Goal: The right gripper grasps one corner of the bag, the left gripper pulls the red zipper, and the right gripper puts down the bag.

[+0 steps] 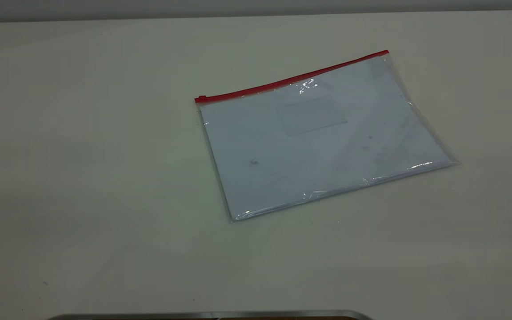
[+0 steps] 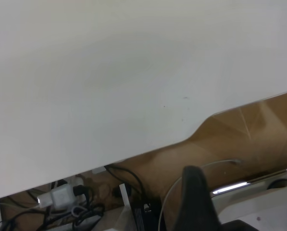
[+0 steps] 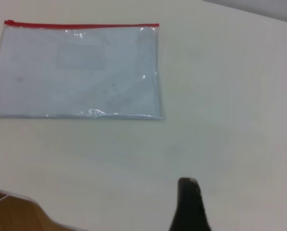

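Nothing has been grasped yet: the bag (image 1: 322, 138) lies flat towards the table's (image 1: 82, 178) far right corner, its red zipper (image 1: 291, 80) along the far edge. Whether the right gripper (image 3: 189, 207) is spread cannot be told; a corner must be approached first.

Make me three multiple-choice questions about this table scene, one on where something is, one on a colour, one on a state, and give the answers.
1. Where is the slider tab on the zipper in the exterior view?
A. left end
B. right end
C. middle

2. What colour is the zipper?
A. blue
B. red
C. black

3. How is the bag now?
A. lifted by one corner
B. folded in half
C. lying flat on the table

Answers: 1 A, the tab sits at the strip's left end. 2 B, the strip is bright red. 3 C, no tool touches the bag.
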You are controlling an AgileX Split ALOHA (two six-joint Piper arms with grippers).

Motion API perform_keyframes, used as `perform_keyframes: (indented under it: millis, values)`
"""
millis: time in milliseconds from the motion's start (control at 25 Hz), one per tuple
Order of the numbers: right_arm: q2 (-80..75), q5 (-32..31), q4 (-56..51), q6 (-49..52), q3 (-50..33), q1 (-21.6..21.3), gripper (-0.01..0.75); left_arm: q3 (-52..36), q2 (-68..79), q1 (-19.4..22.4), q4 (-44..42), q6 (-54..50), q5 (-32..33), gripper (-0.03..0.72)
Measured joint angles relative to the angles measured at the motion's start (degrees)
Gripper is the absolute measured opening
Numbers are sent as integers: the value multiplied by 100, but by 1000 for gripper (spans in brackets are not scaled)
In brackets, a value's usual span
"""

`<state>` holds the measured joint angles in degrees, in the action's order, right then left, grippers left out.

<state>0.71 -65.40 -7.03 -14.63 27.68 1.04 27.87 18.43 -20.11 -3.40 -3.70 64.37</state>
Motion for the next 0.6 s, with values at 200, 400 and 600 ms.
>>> perform_keyframes:
  millis: [200, 400, 600]
  values:
    - [0, 0, 5, 0, 0, 0, 591, 0, 0, 0, 0, 0, -5, 590]
    - [0, 0, 5, 0, 0, 0, 591, 0, -166, 375, 5, 5, -12, 590]
    - [0, 0, 5, 0, 0, 0, 591, 0, -815, 1496, 5, 0, -12, 590]
